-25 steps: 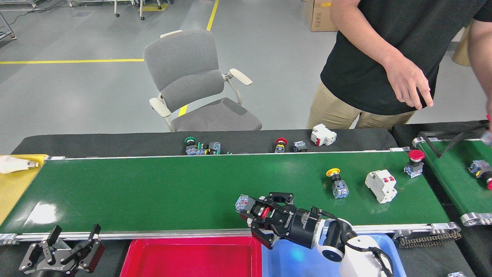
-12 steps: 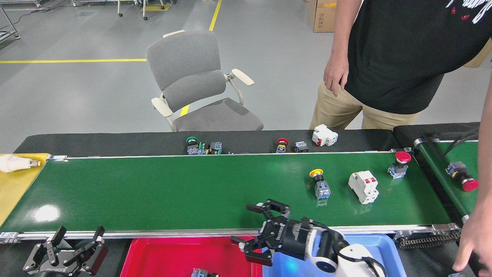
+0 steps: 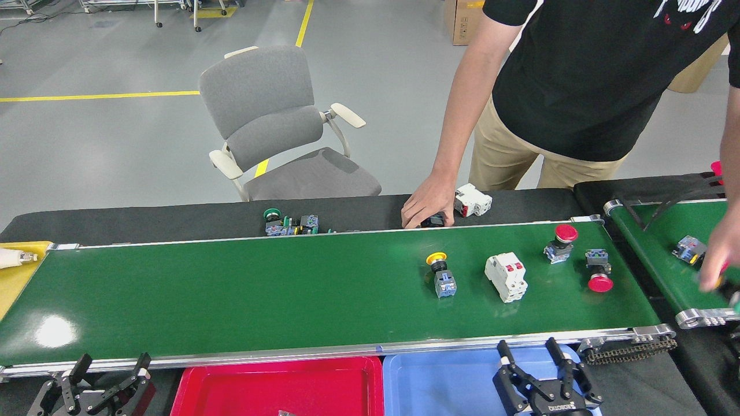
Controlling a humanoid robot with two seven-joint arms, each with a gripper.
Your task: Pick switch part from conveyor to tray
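A: The right gripper (image 3: 540,370) hangs over the blue tray (image 3: 439,384) with its fingers spread and nothing between them. Why there?

B: My guess is that it sits on the near side of the conveyor (image 3: 231,289), next to the trays, ready to reach across for a part. The left gripper (image 3: 104,378), at the near left corner, is likewise parted and empty.

A: Where are the switch parts?

B: On the right half of the belt: a yellow-capped push button (image 3: 440,273) lying nearest the middle, a white breaker (image 3: 506,277) just beside it, then two red mushroom buttons (image 3: 561,241) (image 3: 598,271) further right. All lie loose and apart, so each can be taken singly.

A: And the red tray (image 3: 277,381)?

B: A small item shows at its bottom edge; too cropped to identify.

A: Anyone else nearby?

B: A person stands behind the belt, one hand (image 3: 429,202) on a small part on the black ledge beside another white breaker (image 3: 472,200), the other hand (image 3: 717,254) over the shorter belt (image 3: 647,237). Likely feeding parts.
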